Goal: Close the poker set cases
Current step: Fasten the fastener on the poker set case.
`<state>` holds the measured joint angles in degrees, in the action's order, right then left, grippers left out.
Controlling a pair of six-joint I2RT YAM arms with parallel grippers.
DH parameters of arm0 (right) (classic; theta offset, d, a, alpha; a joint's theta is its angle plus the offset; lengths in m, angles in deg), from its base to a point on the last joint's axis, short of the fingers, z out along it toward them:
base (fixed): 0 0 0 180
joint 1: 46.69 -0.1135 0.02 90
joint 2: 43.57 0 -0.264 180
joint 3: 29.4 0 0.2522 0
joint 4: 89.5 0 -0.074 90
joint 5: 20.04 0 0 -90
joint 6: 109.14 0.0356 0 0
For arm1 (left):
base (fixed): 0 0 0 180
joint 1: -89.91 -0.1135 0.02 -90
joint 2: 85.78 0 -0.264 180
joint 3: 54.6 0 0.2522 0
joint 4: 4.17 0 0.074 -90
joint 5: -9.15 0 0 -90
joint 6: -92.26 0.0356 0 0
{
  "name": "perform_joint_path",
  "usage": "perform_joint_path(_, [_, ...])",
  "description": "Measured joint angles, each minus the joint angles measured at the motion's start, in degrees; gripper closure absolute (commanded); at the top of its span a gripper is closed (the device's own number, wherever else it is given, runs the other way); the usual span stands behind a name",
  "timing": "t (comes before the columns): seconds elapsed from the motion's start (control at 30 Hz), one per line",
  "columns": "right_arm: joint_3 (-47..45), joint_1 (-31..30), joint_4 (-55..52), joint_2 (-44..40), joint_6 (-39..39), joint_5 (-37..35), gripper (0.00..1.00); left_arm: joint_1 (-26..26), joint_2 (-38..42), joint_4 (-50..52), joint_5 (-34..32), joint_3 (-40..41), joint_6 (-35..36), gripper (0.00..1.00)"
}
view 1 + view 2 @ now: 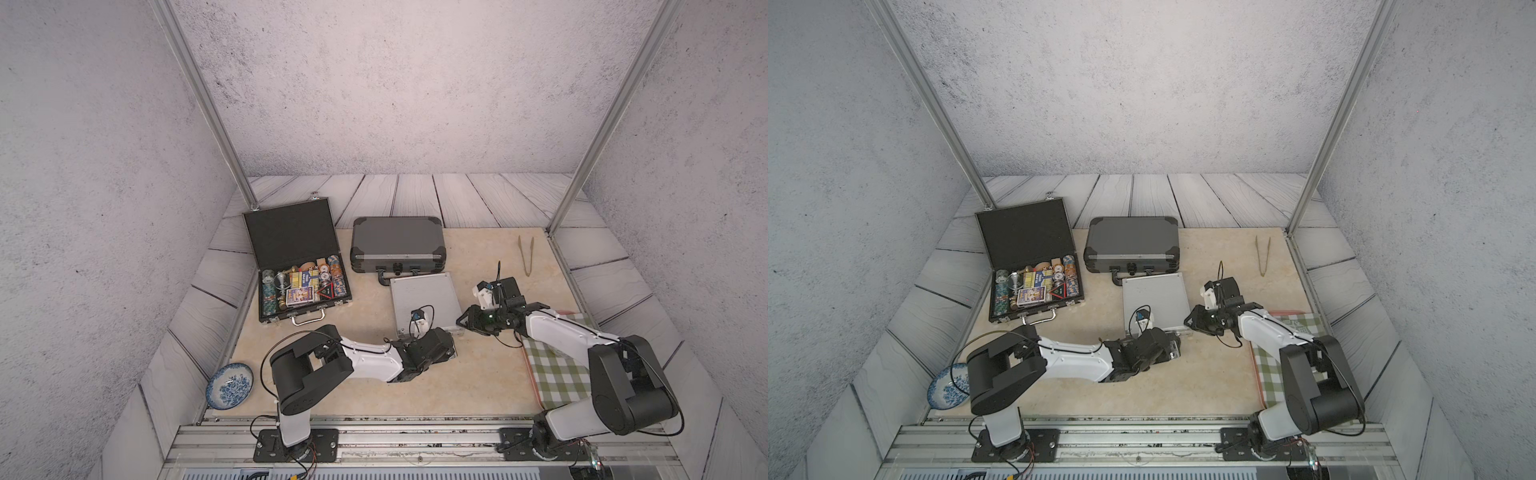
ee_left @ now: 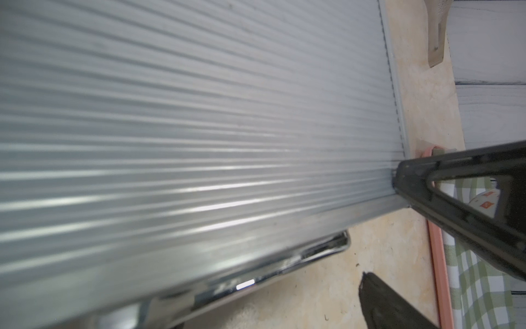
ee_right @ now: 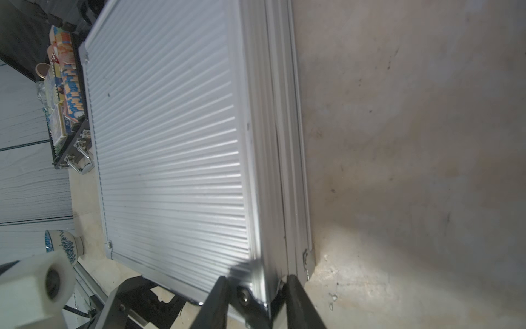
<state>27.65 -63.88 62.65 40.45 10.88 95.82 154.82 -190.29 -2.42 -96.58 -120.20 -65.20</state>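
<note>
At the near right corner of the small silver case [image 1: 424, 297], the right gripper [image 1: 460, 322] is pinching. The right wrist view shows its black fingers [image 3: 299, 302] set one on each side of that corner. The left gripper [image 1: 451, 351] sits at 8 o'clock from it, by the case's near edge with the chrome handle [image 2: 284, 265]. Only one of its fingers [image 2: 381, 302] shows in the left wrist view, clear of the case and over the table [image 1: 478, 386]. That pincer is spread wide.

The silver case lies flat near mid-table with its ribbed lid down. At 12 o'clock from it lies the dark-grey ribbed case [image 1: 397, 241], also with its lid down, its black handle just beside the silver case's far edge. At 10 o'clock the black case [image 1: 297, 266] stands open, lid raised and tray packed with chips [image 1: 336, 274] and cards.

Wooden tongs [image 1: 525, 255] lie at 1 o'clock from the right gripper, well apart from it. A green checked cloth [image 1: 557, 365] lies at 4 o'clock, under the right arm. A blue-and-white bowl [image 1: 230, 385] rests at 8 o'clock from the left gripper, by the table's near left edge.
</note>
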Motion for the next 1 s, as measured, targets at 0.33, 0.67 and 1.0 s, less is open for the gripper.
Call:
perform_joint_path(0.33, [-0.02, 0.00, -0.04, -0.04, 0.00, 0.04, 0.65, 0.04, -2.47, -5.79, -0.13, -0.52, 0.20, 0.05])
perform_joint_path(0.67, [-0.48, 0.00, 0.02, -0.44, 0.00, 0.17, 0.65, -0.02, -2.16, -15.08, 0.00, 4.28, -1.14, 0.09])
perform_joint_path(1.0, [-0.55, 0.00, 0.13, -0.44, 0.00, 0.20, 0.65, -1.53, -2.38, -25.99, 4.74, 8.66, -6.47, 0.12])
